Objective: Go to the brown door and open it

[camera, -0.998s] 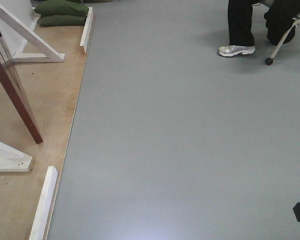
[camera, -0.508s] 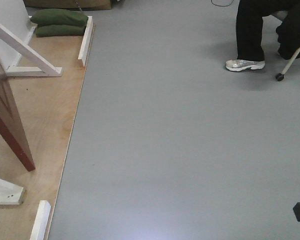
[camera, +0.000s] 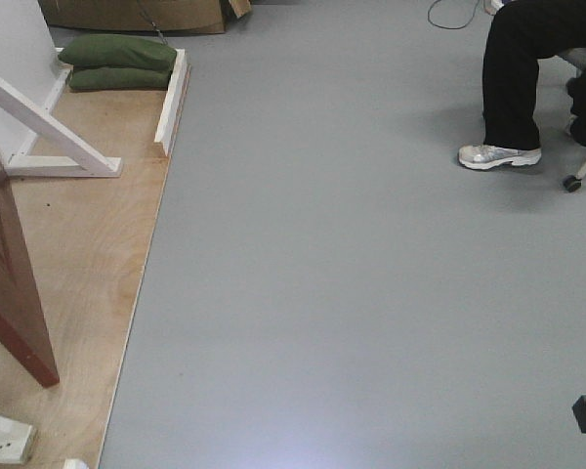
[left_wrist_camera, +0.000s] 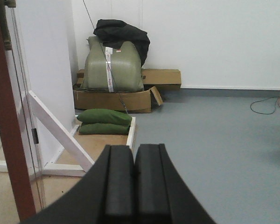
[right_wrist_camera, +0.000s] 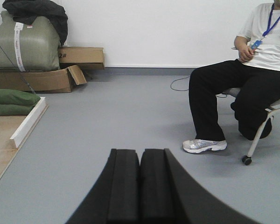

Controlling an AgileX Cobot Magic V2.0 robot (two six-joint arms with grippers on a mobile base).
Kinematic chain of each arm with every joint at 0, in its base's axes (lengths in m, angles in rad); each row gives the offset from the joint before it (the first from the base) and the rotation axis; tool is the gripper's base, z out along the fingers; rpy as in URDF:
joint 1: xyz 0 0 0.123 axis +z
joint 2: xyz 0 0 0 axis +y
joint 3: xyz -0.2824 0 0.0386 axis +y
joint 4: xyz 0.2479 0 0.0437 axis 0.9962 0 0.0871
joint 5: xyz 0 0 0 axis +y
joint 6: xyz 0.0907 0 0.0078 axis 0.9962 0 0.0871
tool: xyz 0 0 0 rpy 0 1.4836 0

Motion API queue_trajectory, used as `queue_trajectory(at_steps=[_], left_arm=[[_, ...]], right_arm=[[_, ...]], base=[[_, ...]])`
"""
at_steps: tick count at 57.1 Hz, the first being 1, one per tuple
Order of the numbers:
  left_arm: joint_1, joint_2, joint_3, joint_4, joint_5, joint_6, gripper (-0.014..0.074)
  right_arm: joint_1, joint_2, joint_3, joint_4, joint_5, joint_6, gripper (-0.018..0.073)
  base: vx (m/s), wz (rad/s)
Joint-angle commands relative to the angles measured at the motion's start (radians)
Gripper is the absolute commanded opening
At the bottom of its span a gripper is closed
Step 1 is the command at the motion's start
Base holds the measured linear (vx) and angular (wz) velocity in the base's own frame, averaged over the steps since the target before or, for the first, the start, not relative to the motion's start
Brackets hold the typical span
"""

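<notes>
The brown door stands at the left edge of the front view, showing only its glossy reddish lower part above the plywood platform. Its handle is partly in view at the top left of the left wrist view. The left wrist view has the door's edge as a reddish vertical strip at far left. My left gripper is shut with nothing between its black pads, and it sits to the right of the door, apart from it. My right gripper is also shut and empty, held over the grey floor.
White frame beams brace the platform, with green sandbags at its far end. Cardboard boxes and a green bundle stand by the back wall. A seated person has a shoe on the floor at right.
The whole view has slid down and closer: the door's bottom corner, the sandbags and the person's shoe all sit lower in the frame, and cardboard boxes have come into view at the top.
</notes>
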Motion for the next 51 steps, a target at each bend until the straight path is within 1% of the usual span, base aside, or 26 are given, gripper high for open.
queue_trajectory(at_steps=[1, 51], left_arm=[[-0.006, -0.016, -0.029, -0.007, -0.078, -0.01, -0.0006], [-0.006, -0.016, -0.029, -0.007, -0.078, -0.01, -0.0006]], right_arm=[[-0.002, -0.013, 0.004, -0.006, -0.079, -0.005, 0.0], [-0.002, -0.013, 0.004, -0.006, -0.076, -0.005, 0.0]], base=[[0.29, 0.04], [0.26, 0.04]])
